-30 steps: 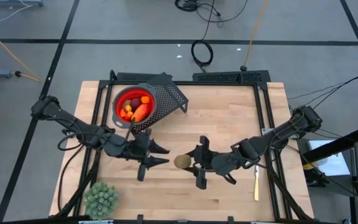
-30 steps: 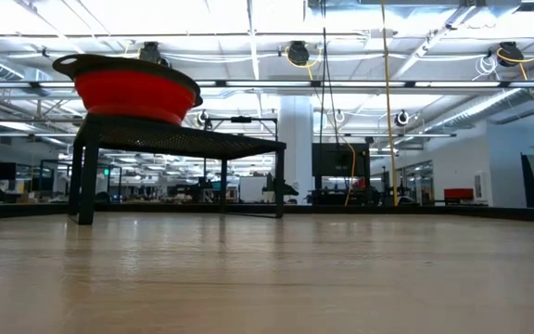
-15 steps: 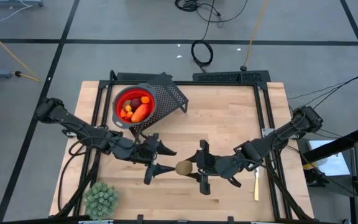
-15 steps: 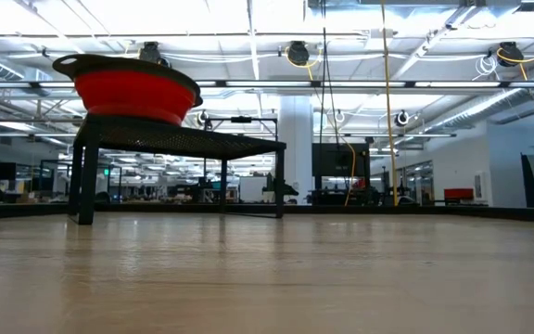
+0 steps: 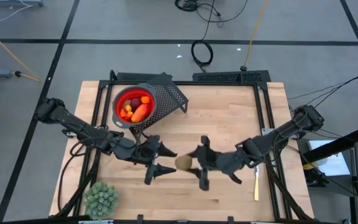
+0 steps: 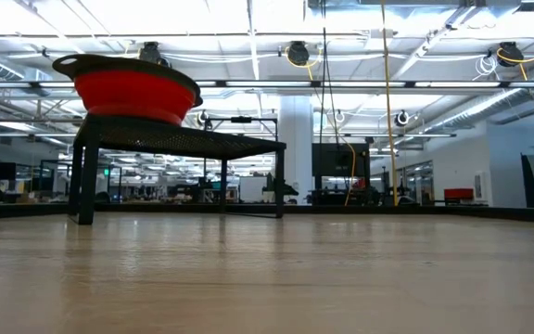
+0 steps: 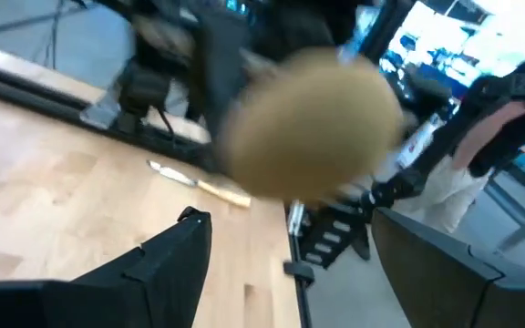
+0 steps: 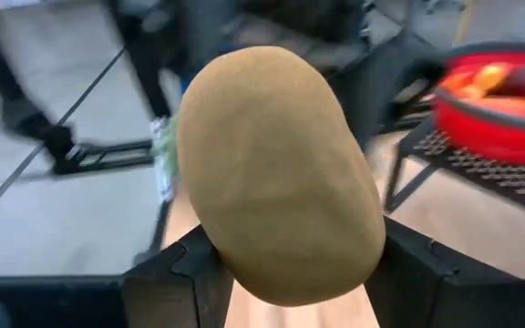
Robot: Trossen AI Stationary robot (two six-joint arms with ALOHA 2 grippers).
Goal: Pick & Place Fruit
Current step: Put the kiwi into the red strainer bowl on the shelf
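Since a second ago, the left hand (image 5: pixel 160 160) has spread its fingers and closed in on the brownish-green oval (image 5: pixel 183 163), gripped by the right hand (image 5: pixel 197 165) below the frame's centre. Other fruit (image 5: pixel 133 109) fills the red bowl (image 5: pixel 120 99), upper left on the desk (image 5: pixel 229 112).

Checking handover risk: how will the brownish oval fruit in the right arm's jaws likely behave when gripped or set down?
The brownish oval fruit looks smooth and egg-shaped, so it probably rolls if released. It keeps its shape between the right gripper jaws, suggesting it is stiff. Its rounded sides might slip from a light pinch.
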